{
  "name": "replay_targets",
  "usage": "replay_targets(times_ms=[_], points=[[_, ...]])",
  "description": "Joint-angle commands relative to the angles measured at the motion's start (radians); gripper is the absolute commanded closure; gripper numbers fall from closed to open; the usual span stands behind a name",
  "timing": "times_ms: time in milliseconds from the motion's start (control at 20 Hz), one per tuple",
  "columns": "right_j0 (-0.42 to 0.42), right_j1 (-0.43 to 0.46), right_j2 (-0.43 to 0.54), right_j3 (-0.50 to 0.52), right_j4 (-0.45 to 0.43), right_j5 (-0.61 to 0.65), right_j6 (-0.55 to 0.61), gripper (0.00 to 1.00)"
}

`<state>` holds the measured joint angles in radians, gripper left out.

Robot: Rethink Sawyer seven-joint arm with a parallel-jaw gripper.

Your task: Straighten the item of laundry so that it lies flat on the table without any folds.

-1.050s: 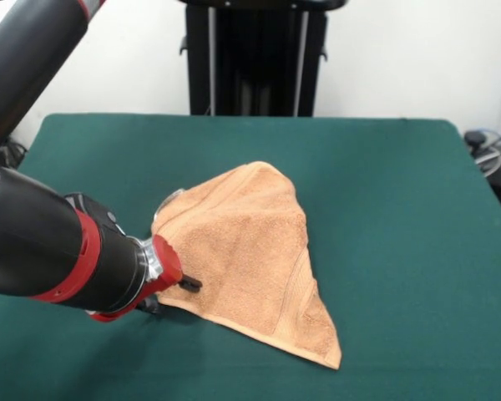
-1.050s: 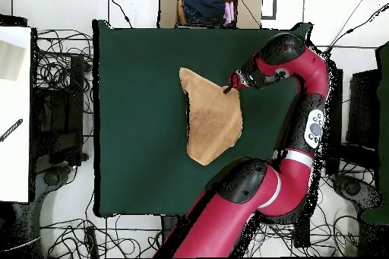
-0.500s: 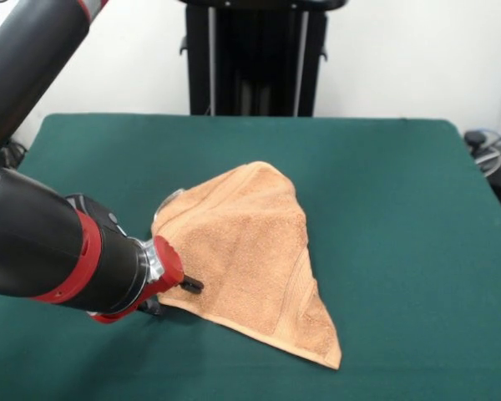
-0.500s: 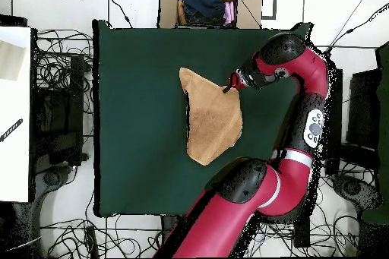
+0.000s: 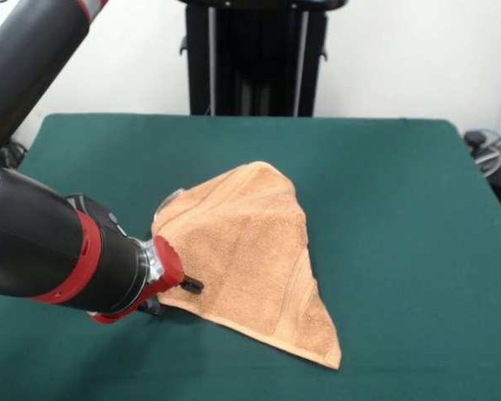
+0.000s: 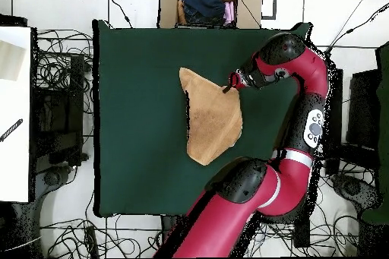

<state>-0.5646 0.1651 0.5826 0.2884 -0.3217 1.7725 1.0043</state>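
Where towel (image 5: 250,251) folds, hand (image 5: 192,285) touches.

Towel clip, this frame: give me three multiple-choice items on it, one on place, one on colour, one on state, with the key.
1. Where is the gripper relative to the towel?
A. at the towel's edge, on the side where the arm comes in
B. high above the towel's middle
C. off the table altogether

2. What colour is the table covering?
A. white
B. dark green
C. red

3. How does the towel lie?
A. spread out flat as a full square
B. rolled into a tube
C. folded over into a roughly triangular shape

Key: 1 A, the black tips meet the towel's border in the front view, and the overhead view also puts the gripper at the towel's edge. 2 B, the green cloth surrounds the towel on all sides. 3 C, both views show a pointed, three-cornered outline, so folds remain.
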Motion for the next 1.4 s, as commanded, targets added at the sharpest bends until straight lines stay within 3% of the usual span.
replay_targets(times_ms=[50,500,950,1400], points=[[0.017,0.031,0.072,0.102,-0.02,-0.027,-0.234,0.0],[-0.009,-0.026,0.01,0.282,0.067,-0.109,-0.182,0.0],[-0.042,-0.071,-0.003,0.407,0.085,-0.189,-0.161,0.0],[-0.052,-0.077,0.009,0.436,0.067,-0.216,-0.155,0.0]])
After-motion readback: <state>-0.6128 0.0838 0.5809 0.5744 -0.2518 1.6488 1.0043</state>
